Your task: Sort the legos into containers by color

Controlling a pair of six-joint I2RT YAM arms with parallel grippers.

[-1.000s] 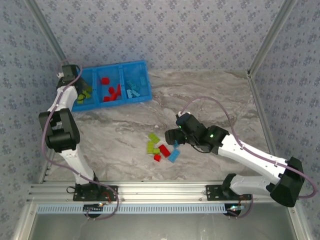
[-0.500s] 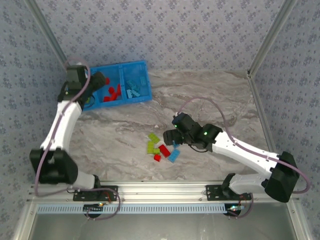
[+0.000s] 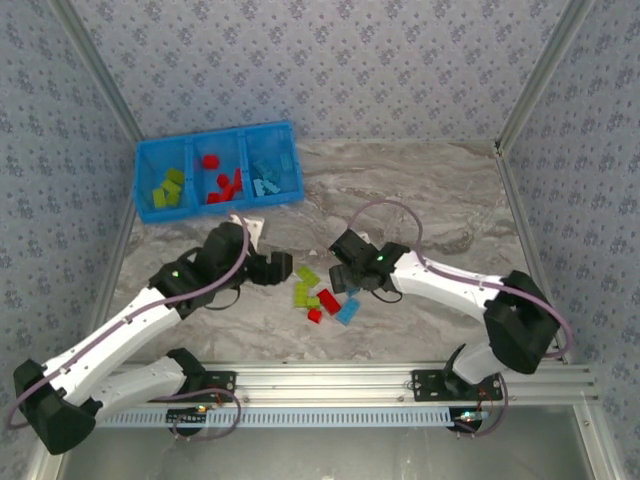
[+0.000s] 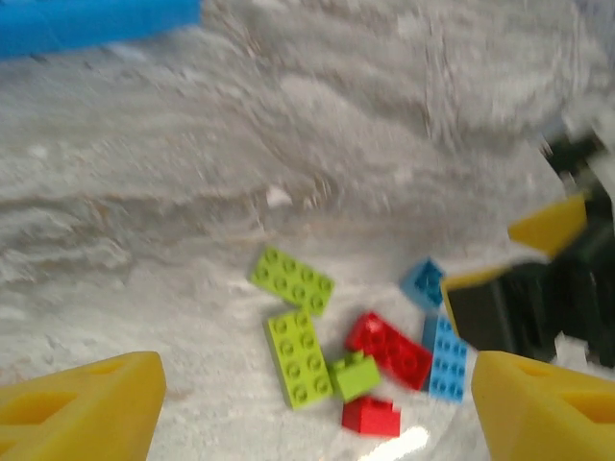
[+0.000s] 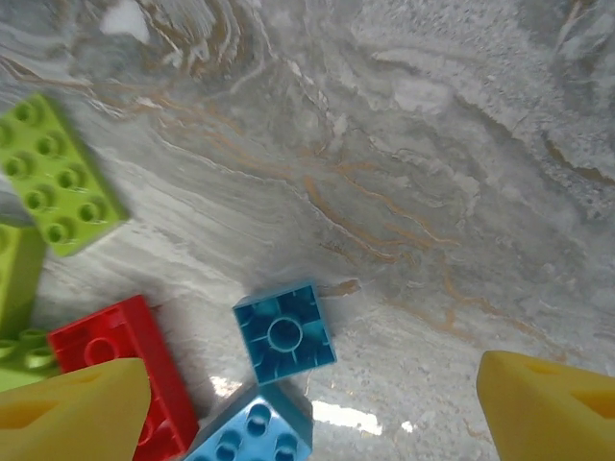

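Loose legos [image 3: 320, 297], red, lime and light blue, lie clustered mid-table. The rest sit sorted in the bin's [image 3: 268, 140] 3 compartments, far left. Only the right arm reaches low. The left gripper [image 3: 283, 266] is beside the cluster and the right gripper [image 3: 345, 280] over its blue bricks, both with jaws wide apart.

Three containers [image 3: 215, 133] — seven loose legos [image 4: 298, 357].

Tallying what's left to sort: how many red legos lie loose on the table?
2. A long red brick sits beside a light blue brick; a small red one lies just nearer the robot. The right gripper may hide more.
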